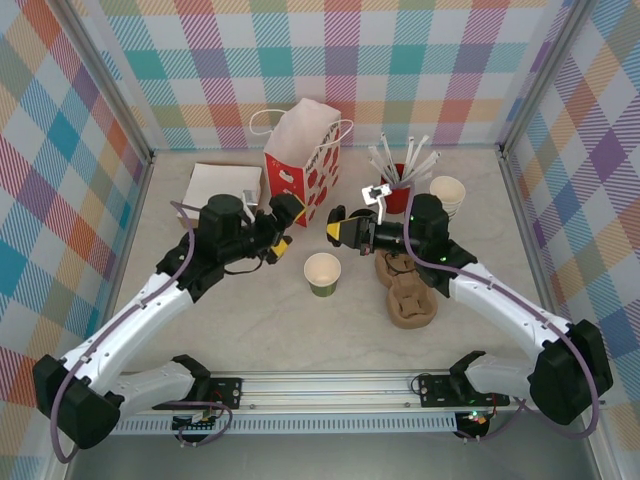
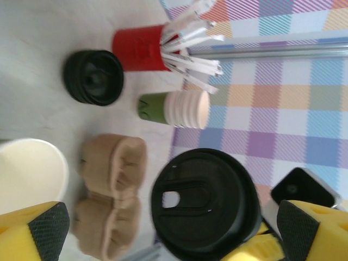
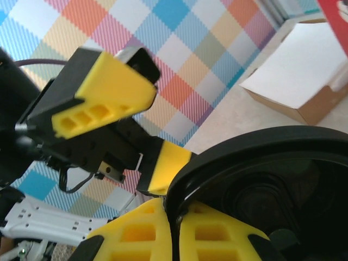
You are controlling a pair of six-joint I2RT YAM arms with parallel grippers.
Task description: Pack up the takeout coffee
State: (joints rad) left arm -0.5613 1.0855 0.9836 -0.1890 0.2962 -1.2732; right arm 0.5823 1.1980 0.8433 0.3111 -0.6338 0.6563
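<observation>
Green cup [image 1: 322, 273] stands upright near ctr of the surface [image 1: 250, 320], top open, cream inside showing. In the left wrist view its rim sits at the left edge [image 2: 27, 174].

Black lid [image 2: 204, 209] is apart from the cup, pinched by its rim in the right fingers [image 1: 340, 231], approx 1 o'clock from the cup in the top view. Right wrist view: the yellow fingers [image 3: 163, 234] are closed tight on the lid's edge [image 3: 261, 185].

Left fingers [image 1: 288, 226] sit approx 11 o'clock from the cup, spread wide open and facing the lid. In the left wrist view their yellow tips [image 2: 46, 231] sit at the bottom corners w/ the lid framed btwn them.

Red bag [image 1: 305, 160] stands upright at 12 o'clock from the cup, mouth open, white handles up, just behind both sets of fingers. White-topped box [image 1: 225, 185] is at approx 10 o'clock, just left of the bag.

Brown pulp cup carrier [image 1: 408, 295] lies at 3 o'clock from the cup, near but not touching, partly under the right arm. Red holder w/ white-wrapped straws [image 1: 398, 178] is at approx 1 o'clock, farther back. A stack of green cups [image 1: 447, 192] stands just to its right. Left wrist view also has a stack of black lids [image 2: 92, 76] next to the red holder.
</observation>
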